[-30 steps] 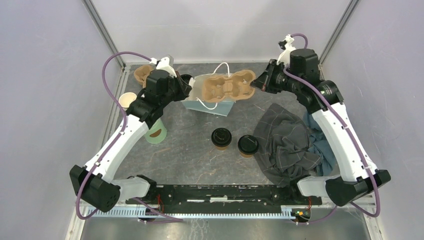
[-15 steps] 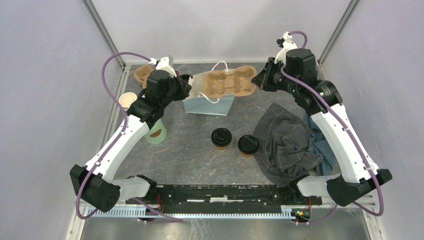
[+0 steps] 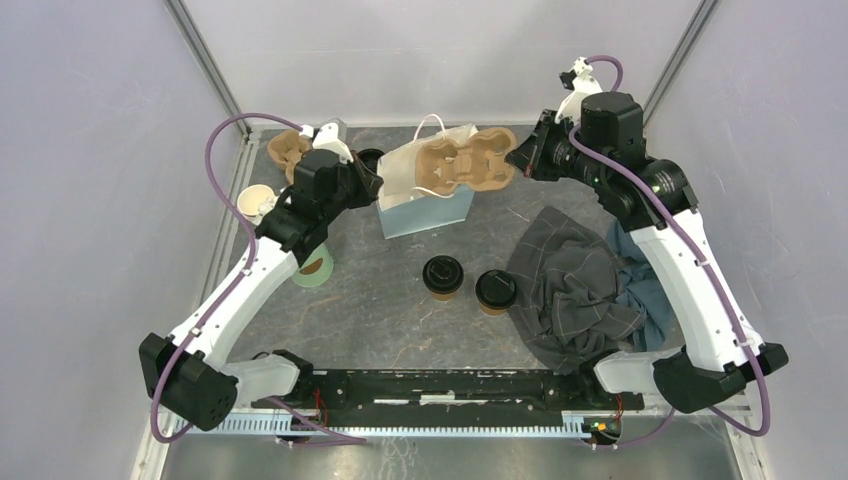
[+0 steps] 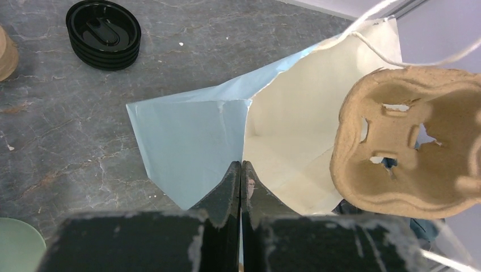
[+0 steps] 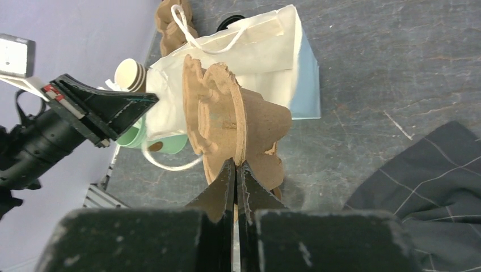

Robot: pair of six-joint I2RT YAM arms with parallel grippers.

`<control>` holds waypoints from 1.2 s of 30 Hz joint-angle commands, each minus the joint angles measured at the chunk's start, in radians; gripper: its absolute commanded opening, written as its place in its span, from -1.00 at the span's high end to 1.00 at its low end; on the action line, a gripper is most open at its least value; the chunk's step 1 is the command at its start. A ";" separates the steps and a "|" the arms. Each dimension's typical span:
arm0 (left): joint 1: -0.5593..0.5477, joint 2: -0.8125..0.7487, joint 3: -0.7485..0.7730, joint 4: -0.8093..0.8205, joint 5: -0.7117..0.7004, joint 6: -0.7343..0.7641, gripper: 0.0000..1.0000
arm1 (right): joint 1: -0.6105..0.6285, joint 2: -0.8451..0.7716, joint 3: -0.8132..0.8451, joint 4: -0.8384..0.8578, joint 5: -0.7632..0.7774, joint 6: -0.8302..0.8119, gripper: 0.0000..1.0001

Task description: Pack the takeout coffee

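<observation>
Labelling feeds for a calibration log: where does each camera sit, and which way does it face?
Top external: above and behind the robot, looking down on the table; left arm and right arm show.
Left wrist: on the left arm, facing down along its fingers; left gripper shut on the paper bag rim.
Right wrist: on the right arm, facing left and down; right gripper shut on the cup carrier, left gripper beyond.
Shared: both wrist views show the paper bag and cup carrier.

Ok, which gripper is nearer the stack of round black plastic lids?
Left. The left gripper, pinching the edge of the blue-and-white paper bag, sits right beside the lid stack; the right gripper, holding the brown pulp cup carrier, is across the bag from it.
</observation>
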 commanded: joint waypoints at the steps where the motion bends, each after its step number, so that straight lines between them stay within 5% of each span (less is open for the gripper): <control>1: -0.006 -0.054 -0.028 0.107 0.019 0.027 0.96 | -0.001 -0.021 0.047 -0.020 -0.032 0.086 1.00; 20: -0.009 -0.092 -0.103 0.192 0.072 -0.010 0.96 | 0.019 0.035 -0.061 0.047 0.000 -0.011 1.00; 28: -0.023 -0.061 -0.083 0.166 0.072 -0.059 0.96 | 0.086 0.135 0.023 0.084 0.033 -0.046 1.00; 36: -0.028 -0.039 -0.058 0.106 0.061 -0.153 0.96 | 0.207 0.133 0.019 0.115 0.251 -0.070 1.00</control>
